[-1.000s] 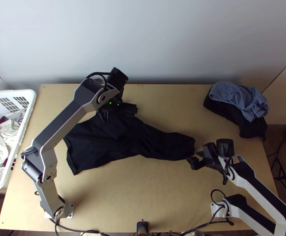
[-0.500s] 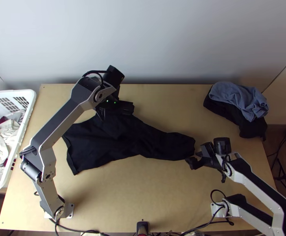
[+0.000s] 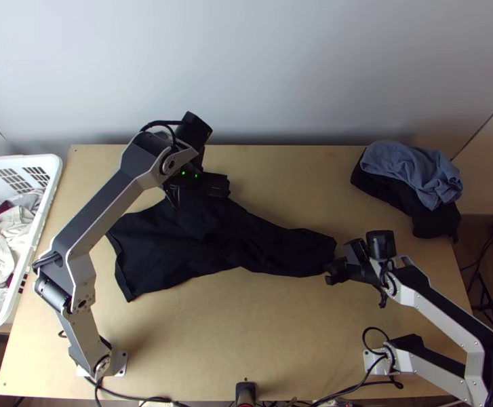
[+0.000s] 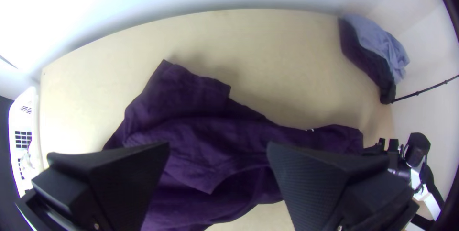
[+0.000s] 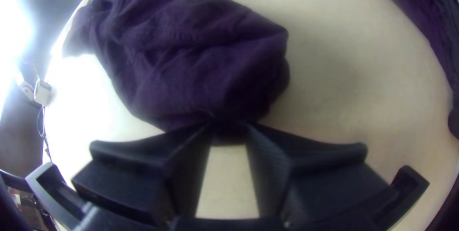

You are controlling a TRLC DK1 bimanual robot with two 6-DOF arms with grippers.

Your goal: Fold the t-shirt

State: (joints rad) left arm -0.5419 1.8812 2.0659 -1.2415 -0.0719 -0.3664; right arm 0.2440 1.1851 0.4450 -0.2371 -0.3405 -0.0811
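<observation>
The black t-shirt [image 3: 178, 251] lies unevenly across the table, broad at the left and narrowing to the right. In the left wrist view the t-shirt [image 4: 191, 130] looks purple, with a flap folded over its middle. My left gripper [image 3: 202, 193] is above the shirt's far edge; its fingers stand wide apart in the left wrist view, where the left gripper [image 4: 217, 152] holds nothing. At the shirt's narrow right end is my right gripper [image 3: 336, 271]. In the right wrist view the right gripper [image 5: 229, 133] is partly open, with the edge of the t-shirt [image 5: 191, 68] between its fingertips.
A blue-grey and black heap of cloth [image 3: 412, 176] lies at the far right of the table. At the left edge stands a white basket [image 3: 53, 178] with clothes in it. Cables [image 3: 137, 399] run along the table's near edge, and a wall rises behind the far edge.
My left gripper has shifted slightly left and away from the near edge. The right gripper has moved a little up the picture to the shirt's end, its fingers now closer together. The shirt looks unmoved.
</observation>
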